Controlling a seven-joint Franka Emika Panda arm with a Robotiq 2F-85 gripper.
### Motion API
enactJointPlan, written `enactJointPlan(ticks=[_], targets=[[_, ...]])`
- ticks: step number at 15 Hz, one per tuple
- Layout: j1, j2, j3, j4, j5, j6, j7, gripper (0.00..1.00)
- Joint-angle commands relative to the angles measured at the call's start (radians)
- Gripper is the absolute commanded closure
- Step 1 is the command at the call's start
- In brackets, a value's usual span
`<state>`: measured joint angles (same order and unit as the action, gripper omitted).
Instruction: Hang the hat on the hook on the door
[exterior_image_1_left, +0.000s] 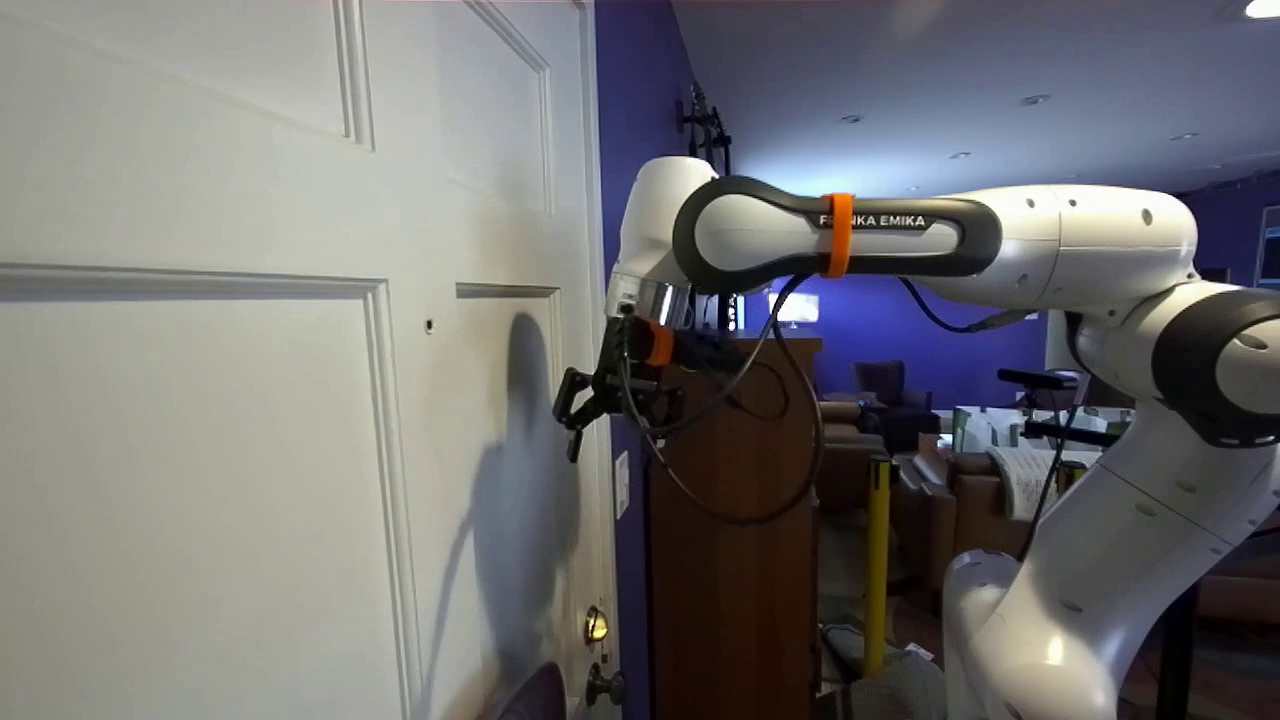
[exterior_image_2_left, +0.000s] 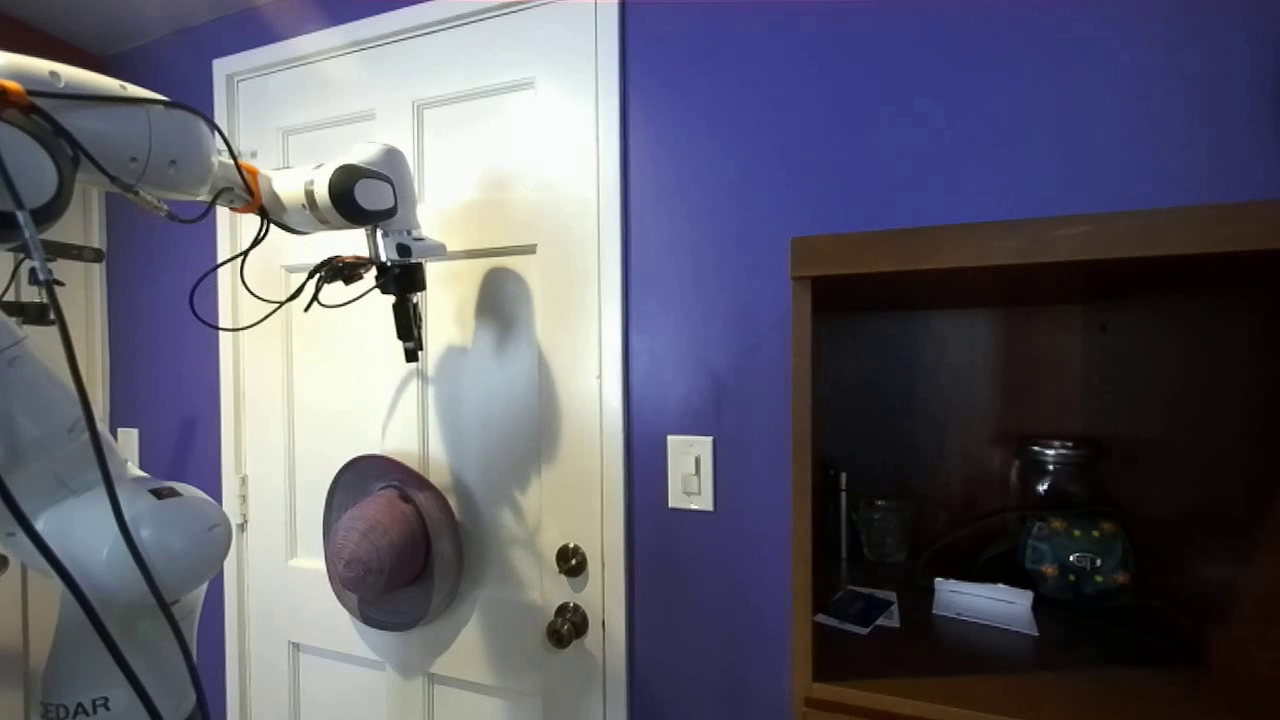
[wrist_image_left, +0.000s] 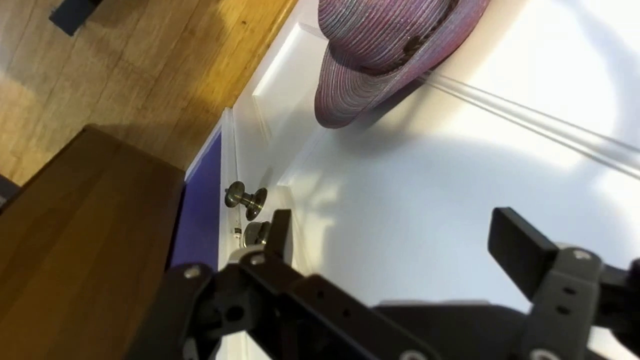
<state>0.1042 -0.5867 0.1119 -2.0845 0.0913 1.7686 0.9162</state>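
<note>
Hat (exterior_image_2_left: 385, 545) hangs on the door (exterior_image_2_left: 350, 400) (crown outward), between its hinge edge and the knob (exterior_image_2_left: 567, 626); gripper (wrist_image_left: 395, 237), jaws wide apart, stands higher.

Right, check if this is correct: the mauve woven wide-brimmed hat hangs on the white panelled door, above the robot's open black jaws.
Not above: an exterior view shows the mauve woven hat below the black jaws. It hangs on the white panelled door; the jaws are open.
</note>
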Motion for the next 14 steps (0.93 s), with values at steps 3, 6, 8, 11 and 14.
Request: enactJointPlan(ticks=[3, 6, 8, 11, 14], targets=[[-0.031, 0.033, -0.004, 0.131, 0.017, -0.094, -0.218, 0.00], [-0.047, 0.042, 0.006, 0.178, 0.013, -0.122, -0.274, 0.00], [-0.055, 0.050, 0.011, 0.208, 0.012, -0.141, -0.298, 0.00], [-0.062, 0.063, 0.024, 0.253, 0.007, -0.166, -0.326, 0.00], [-0.071, 0.041, 0.030, 0.216, 0.014, -0.136, -0.313, 0.00]])
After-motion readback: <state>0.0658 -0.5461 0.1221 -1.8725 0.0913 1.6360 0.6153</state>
